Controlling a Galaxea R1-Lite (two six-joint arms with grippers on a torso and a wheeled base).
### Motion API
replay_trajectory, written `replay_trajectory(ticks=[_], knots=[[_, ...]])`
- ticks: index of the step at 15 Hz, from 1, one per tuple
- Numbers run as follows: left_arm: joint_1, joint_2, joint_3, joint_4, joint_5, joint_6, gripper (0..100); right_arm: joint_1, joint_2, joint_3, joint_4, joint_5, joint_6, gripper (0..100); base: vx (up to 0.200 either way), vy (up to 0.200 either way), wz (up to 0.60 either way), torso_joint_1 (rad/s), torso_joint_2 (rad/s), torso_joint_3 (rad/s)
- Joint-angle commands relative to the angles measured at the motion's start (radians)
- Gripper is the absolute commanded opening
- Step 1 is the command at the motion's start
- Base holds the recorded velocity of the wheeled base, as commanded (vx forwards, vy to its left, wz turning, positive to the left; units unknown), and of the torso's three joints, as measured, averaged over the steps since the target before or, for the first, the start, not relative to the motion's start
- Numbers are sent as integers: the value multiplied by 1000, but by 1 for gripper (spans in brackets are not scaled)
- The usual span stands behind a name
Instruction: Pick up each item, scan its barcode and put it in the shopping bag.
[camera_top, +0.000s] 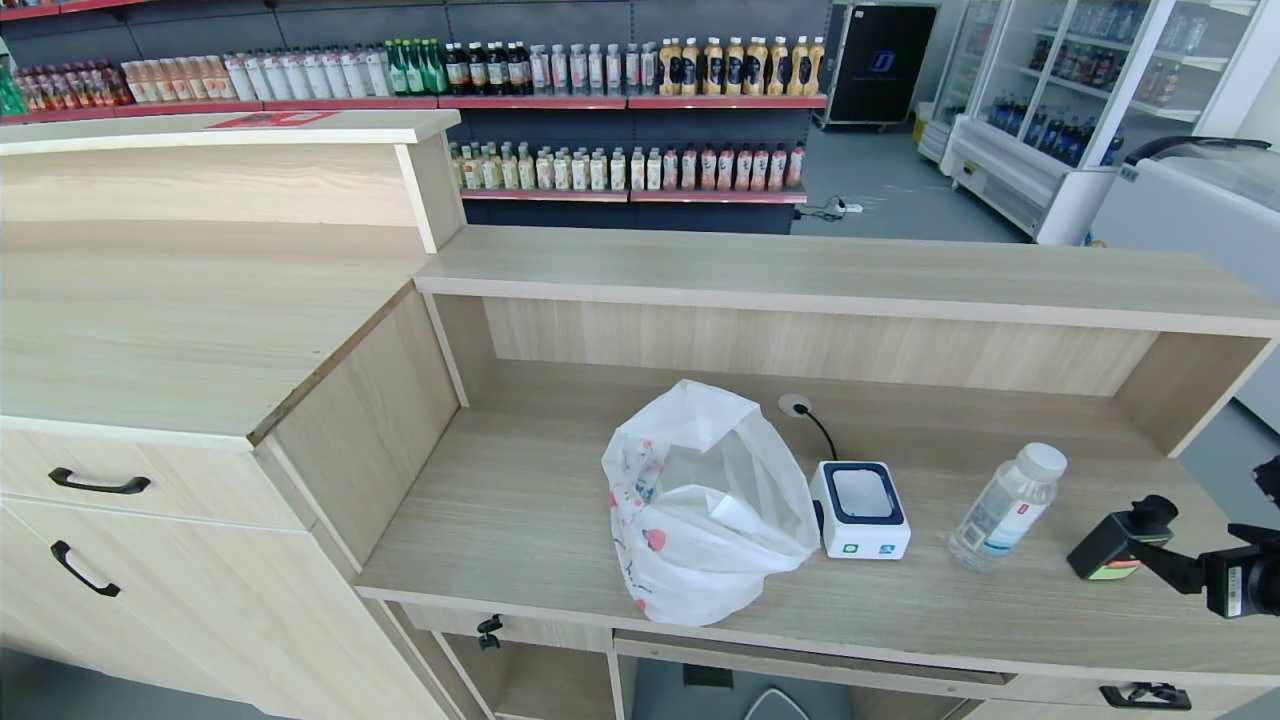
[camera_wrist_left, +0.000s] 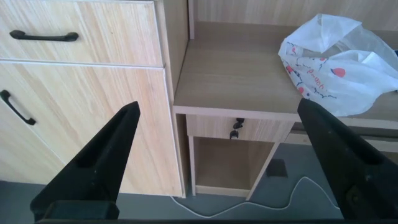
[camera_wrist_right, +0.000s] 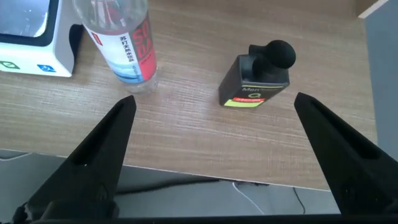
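Pale wood counter (camera_top: 520, 500) carries a white shopping bag (camera_top: 700, 500), its mouth open upward and its contents unclear. Just beside it sits the scanner (camera_top: 860, 505), then a clear water bottle (camera_top: 1005, 505) and a black bottle (camera_top: 1105, 548), both upright. The right gripper (camera_wrist_right: 214, 98) hangs spread near the black bottle, apart from it. The left gripper (camera_wrist_left: 219, 106), also spread, hangs off the counter's front by the drawers (camera_wrist_left: 68, 56).

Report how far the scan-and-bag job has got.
Done: nothing clearly; the bag's contents cannot be made out. In hand: nothing. The right gripper, jaws open, is above the black bottle standing on the counter; the left gripper, also open, is low by the counter front. Left: the water bottle and black bottle both sit right of the scanner, unbagged.
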Motion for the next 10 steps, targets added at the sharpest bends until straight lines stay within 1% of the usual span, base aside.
replay_trajectory(ticks=[1,4,7,10], knots=[[0,1,0,0,1,0,100,17,100,2,-55,10,-2,100,0,0,0,0,0,0],[0,1,0,0,1,0,100,43,158,-1,-102,14,-8,100,0,0,0,0,0,0],[0,1,0,0,-1,0,100,100,241,-16,-228,35,-8,100,0,0,0,0,0,0],[0,0,0,0,1,0,100,147,292,-22,-277,56,-6,100,0,0,0,0,0,0]])
